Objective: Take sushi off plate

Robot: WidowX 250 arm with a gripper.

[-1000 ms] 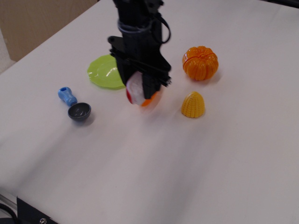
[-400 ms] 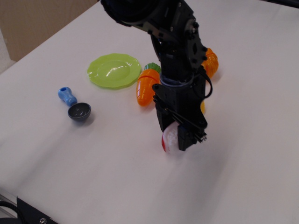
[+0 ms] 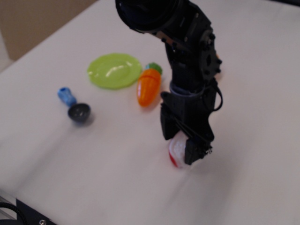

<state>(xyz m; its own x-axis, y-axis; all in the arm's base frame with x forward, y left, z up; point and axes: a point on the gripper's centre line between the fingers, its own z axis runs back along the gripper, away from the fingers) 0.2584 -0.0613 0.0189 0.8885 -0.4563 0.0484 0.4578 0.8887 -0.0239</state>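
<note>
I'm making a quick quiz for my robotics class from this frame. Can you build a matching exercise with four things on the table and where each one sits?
Things:
1. sushi
2. plate
3. carrot
4. scoop

Places:
A. leftmost of the four, lying alone
B. between the jaws of the gripper
C. just right of the green plate
D. far left of the arm, nothing on it

Pairs: 1-B, 2-D, 3-C, 4-A
</note>
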